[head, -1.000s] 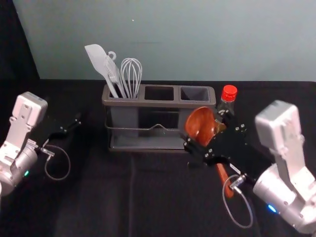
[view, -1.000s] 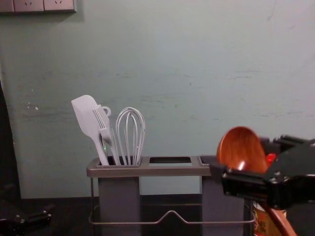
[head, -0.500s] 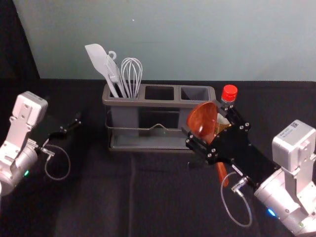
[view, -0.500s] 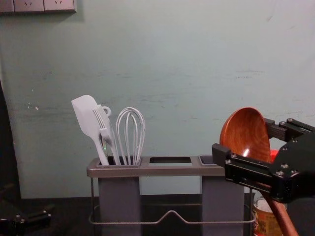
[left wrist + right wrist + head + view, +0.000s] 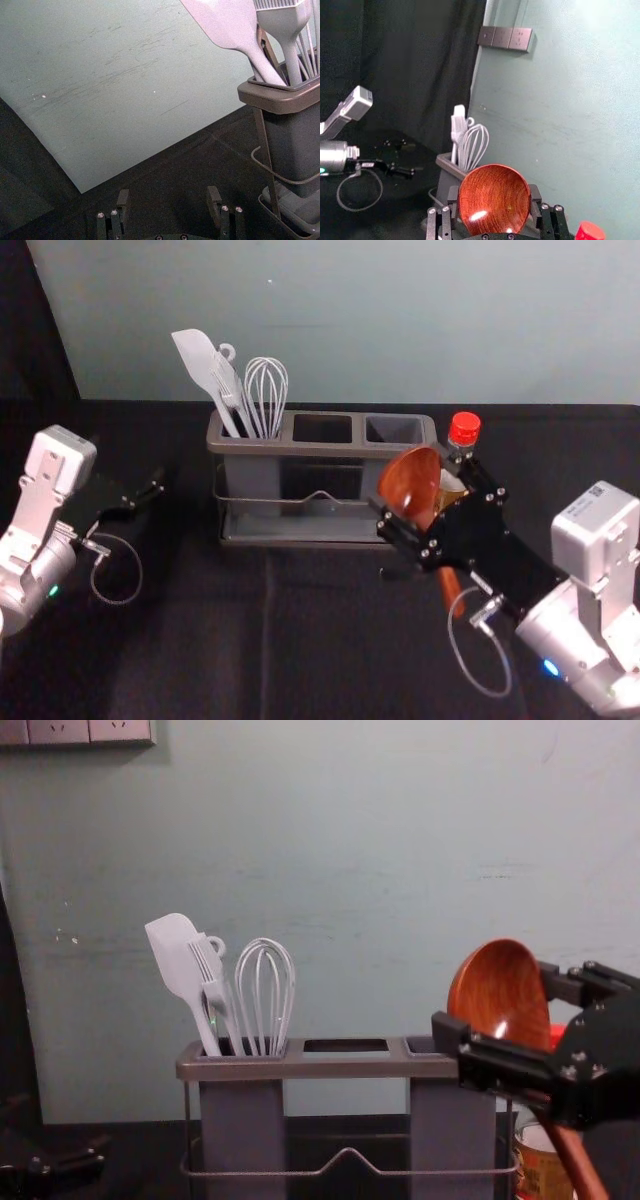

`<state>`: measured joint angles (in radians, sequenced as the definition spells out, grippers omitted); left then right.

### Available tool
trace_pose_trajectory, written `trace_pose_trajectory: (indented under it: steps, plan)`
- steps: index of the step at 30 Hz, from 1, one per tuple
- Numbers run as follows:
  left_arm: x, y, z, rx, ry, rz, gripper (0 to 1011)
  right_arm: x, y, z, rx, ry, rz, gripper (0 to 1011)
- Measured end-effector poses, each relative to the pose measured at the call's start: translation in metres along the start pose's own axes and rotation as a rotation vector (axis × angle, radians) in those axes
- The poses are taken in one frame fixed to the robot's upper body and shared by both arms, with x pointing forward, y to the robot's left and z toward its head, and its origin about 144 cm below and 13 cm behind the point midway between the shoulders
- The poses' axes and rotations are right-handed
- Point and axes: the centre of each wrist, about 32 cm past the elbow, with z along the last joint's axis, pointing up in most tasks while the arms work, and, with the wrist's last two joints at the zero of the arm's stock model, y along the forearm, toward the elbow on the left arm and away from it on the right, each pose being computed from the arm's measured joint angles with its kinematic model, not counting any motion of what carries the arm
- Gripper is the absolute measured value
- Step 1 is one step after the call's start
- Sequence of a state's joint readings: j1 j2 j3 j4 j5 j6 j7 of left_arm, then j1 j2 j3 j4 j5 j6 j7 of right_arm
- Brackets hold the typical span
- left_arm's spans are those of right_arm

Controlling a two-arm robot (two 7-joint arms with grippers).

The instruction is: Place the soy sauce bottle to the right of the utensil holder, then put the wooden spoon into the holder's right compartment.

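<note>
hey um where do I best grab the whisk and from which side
Probably low on the whisk, just above the holder, coming from above and the right: it stands loops up, with the spatula and brush crowding its left.

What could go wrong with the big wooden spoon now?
The wooden spoon could twist or slip, because the right gripper pinches its round bowl. Its slanting handle might bump the holder's right compartment. The right gripper also looks close to the soy sauce bottle, so it might knock it over.
</note>
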<state>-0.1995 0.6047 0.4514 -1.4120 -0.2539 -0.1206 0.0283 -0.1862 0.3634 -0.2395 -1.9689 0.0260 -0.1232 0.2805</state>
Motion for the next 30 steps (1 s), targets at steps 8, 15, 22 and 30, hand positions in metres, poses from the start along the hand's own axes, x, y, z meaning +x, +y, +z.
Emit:
trace_pose_trajectory:
  steps: [8, 15, 22, 30]
  plan:
    - [0.000, 0.000, 0.000, 0.000, 0.000, 0.000, 1000, 0.016, 0.021, 0.006, 0.125, -0.050, -0.001, 836]
    - [0.000, 0.000, 0.000, 0.000, 0.000, 0.000, 1000, 0.036, 0.052, 0.004, 0.278, -0.044, 0.010, 837]
    - [0.000, 0.000, 0.000, 0.000, 0.000, 0.000, 1000, 0.052, 0.081, -0.014, 0.444, 0.002, -0.011, 837]
    - [0.000, 0.000, 0.000, 0.000, 0.000, 0.000, 1000, 0.063, 0.097, -0.020, 0.491, 0.017, -0.030, 836]
